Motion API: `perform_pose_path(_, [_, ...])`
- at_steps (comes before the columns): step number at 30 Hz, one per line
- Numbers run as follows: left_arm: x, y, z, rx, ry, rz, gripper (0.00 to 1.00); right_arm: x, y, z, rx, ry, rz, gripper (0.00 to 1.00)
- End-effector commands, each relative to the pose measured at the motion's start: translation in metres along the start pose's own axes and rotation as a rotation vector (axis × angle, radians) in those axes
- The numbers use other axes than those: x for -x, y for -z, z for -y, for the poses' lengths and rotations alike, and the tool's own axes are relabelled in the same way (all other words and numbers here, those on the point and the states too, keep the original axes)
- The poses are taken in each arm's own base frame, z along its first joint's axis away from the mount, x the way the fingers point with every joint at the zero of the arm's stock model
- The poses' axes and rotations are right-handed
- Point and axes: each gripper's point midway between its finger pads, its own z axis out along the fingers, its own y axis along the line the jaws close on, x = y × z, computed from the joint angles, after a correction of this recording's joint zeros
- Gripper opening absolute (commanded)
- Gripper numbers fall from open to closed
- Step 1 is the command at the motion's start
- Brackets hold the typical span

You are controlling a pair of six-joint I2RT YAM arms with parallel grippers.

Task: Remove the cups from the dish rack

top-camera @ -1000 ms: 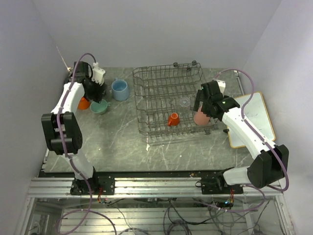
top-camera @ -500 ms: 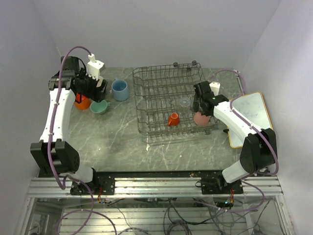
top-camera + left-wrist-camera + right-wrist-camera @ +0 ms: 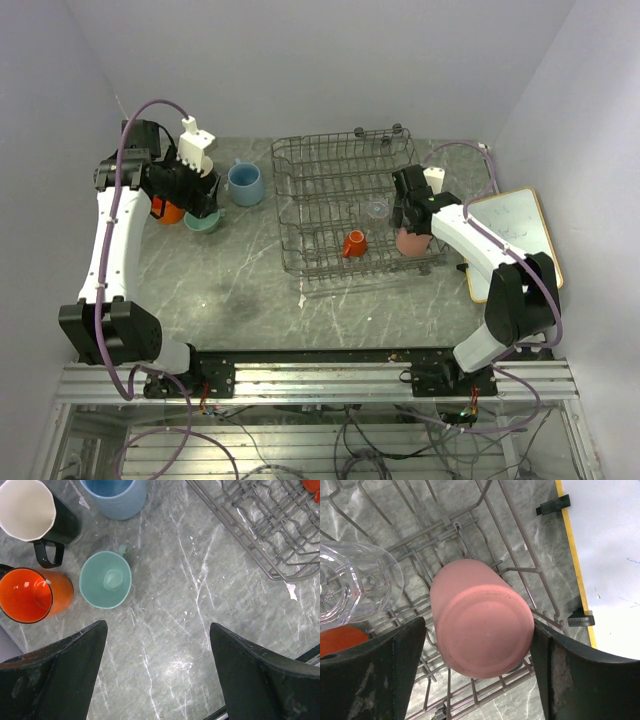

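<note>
The grey wire dish rack (image 3: 345, 137) holds the pink tumbler (image 3: 410, 243), upside down at its front right, the tiny orange cup (image 3: 353, 243) and the clear glass (image 3: 377, 208). My right gripper (image 3: 408, 222) is open, its fingers either side of the tumbler's base (image 3: 479, 630); the right finger (image 3: 570, 670) is close against it. Left of the rack stand the light blue mug (image 3: 244, 183), orange mug (image 3: 170, 211) and pale green cup (image 3: 203, 221). The black mug (image 3: 67, 527) shows clearly only in the left wrist view. My left gripper (image 3: 200, 195) is open and empty above bare table (image 3: 157, 625).
A white board with a wooden frame (image 3: 515, 240) lies right of the rack, its yellow edge (image 3: 572, 555) near my right gripper. The rack's corner (image 3: 260, 535) lies to the right of my left gripper. Grey walls close in behind and on both sides.
My left gripper has lifted off the pale green cup, leaving it on the table. My right gripper has come down over the pink tumbler.
</note>
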Motion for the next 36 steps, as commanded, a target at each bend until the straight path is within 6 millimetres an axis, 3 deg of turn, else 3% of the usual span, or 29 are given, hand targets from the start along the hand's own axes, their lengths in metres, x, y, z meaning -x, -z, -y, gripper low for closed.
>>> perform_pose_path(1, [-0.002,0.008,0.008,-0.012,-0.021,0.01,0.94,0.005,-0.003,-0.002,0.007,-0.019,0.016,0.77])
perform_pose_path(12, [0.0,0.014,0.017,-0.033,-0.038,0.039,0.98,0.005,-0.003,0.01,0.009,-0.059,0.02,0.49])
perform_pose_path(17, [0.0,0.014,0.017,-0.036,-0.035,0.04,0.98,0.024,0.012,0.011,0.026,-0.085,0.058,0.31])
perform_pose_path(20, [0.003,0.011,0.022,-0.048,-0.032,0.089,0.99,0.041,0.029,0.011,0.054,-0.106,0.086,0.23])
perform_pose_path(24, [0.0,0.008,0.035,-0.078,-0.044,0.142,1.0,0.063,0.059,0.012,0.103,-0.128,0.139,0.21])
perform_pose_path(29, [-0.009,0.01,0.04,-0.091,-0.082,0.129,1.0,0.1,0.111,0.009,0.231,-0.167,0.234,0.18])
perform_pose_path(32, [-0.008,0.012,0.046,-0.114,-0.098,0.15,1.0,0.114,0.141,-0.009,0.361,-0.156,0.257,0.17])
perform_pose_path(36, [-0.003,0.017,0.059,-0.165,-0.13,0.192,1.0,0.118,0.177,-0.054,0.541,-0.081,0.225,0.13])
